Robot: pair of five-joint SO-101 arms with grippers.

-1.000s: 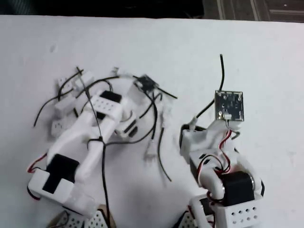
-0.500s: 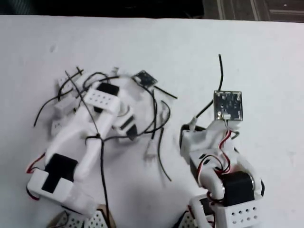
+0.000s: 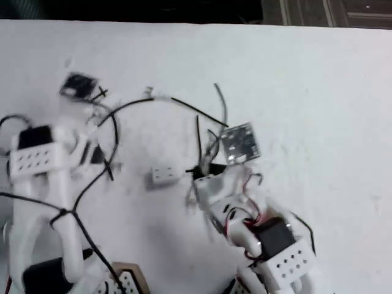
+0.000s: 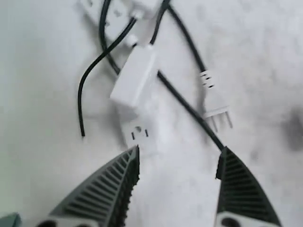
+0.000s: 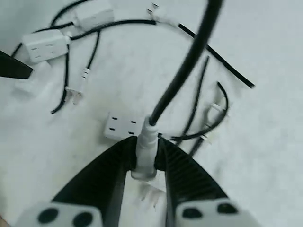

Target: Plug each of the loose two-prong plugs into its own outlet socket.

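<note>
Plug (image 5: 144,161) pinched in right hand (image 5: 145,144), cord (image 5: 185,60) still attached

Left claw (image 4: 179,151) spread wide, right claw (image 5: 146,144) pinching a plug (image 5: 147,130)

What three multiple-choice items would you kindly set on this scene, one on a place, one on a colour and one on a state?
1. Where is the outlet block in the right wrist view?
A. Clamped in the tool
B. On the table just past the right tool
C. On top of the arm

2. What colour is the cord of the plug in the right tool?
A. Red
B. Yellow
C. Black

3. How is the left tool?
A. Open, holding nothing
B. Shut on a plug
C. Shut on a cord

Answers: 1 B, the block rests on the table beyond the tool's tips; 2 C, a black cord rises from the white plug; 3 A, its two sides stand apart over the table.
</note>
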